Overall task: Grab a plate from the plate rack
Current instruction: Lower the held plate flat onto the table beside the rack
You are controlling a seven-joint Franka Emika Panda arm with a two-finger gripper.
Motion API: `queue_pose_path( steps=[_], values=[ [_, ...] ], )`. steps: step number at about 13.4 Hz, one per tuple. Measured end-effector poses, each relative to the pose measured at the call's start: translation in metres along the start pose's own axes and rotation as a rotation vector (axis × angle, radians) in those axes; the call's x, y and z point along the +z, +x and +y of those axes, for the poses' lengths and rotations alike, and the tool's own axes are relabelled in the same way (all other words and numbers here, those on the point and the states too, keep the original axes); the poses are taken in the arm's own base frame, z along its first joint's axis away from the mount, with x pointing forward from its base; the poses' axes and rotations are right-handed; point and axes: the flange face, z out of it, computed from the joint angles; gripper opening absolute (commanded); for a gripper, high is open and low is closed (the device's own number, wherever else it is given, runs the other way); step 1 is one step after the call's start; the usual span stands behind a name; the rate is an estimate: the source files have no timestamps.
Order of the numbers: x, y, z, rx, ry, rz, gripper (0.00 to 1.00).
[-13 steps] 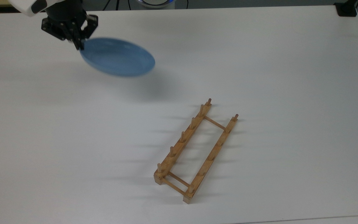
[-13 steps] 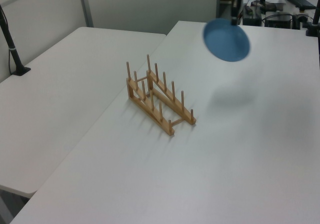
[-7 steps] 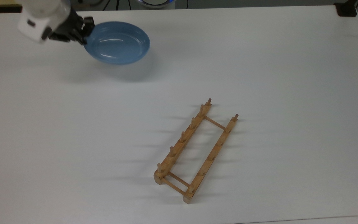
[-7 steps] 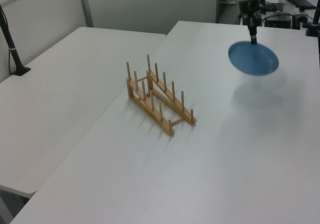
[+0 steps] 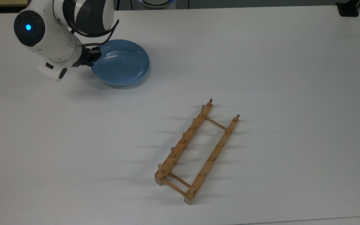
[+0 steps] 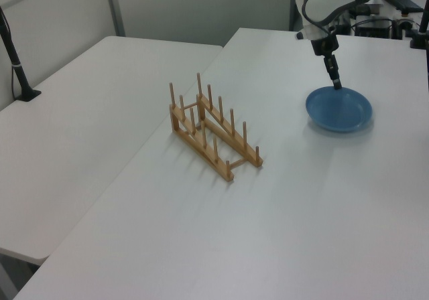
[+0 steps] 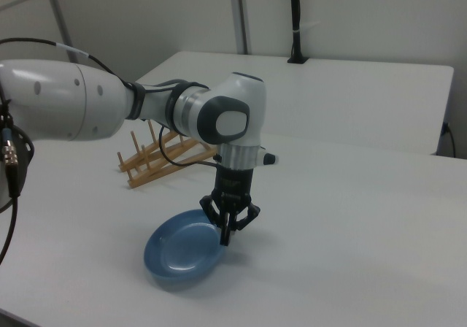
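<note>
Plate (image 5: 122, 64), held low over table (image 5: 261, 62): gripper (image 7: 227, 236) pinching its rim, needing a gentle, straight release, well apart from rack (image 5: 196, 151).

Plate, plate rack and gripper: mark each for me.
plate (image 5: 123, 64), top view, centre of its blue well.
plate rack (image 5: 180, 145), top view, on the rail at the top view's left.
gripper (image 7: 227, 236), right view, between its fingers at the plate's rim.

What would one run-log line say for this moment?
plate: held low over table, off plate rack | fingers: pinching plate rim | rack: no plates
</note>
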Motion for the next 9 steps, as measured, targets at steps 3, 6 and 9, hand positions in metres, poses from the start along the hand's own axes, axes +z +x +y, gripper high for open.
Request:
queue_pose_path(
  steps=[3,6,9],
  values=[
    [0.0088,0.0087,0.0030,0.017,-0.010,0.012,0.06],
    [0.0125,0.0115,0.0030,0.024,-0.009,0.010,0.84],
    [0.0097,0.0119,0.0034,0.033,-0.013,0.016,1.00]
  ],
)
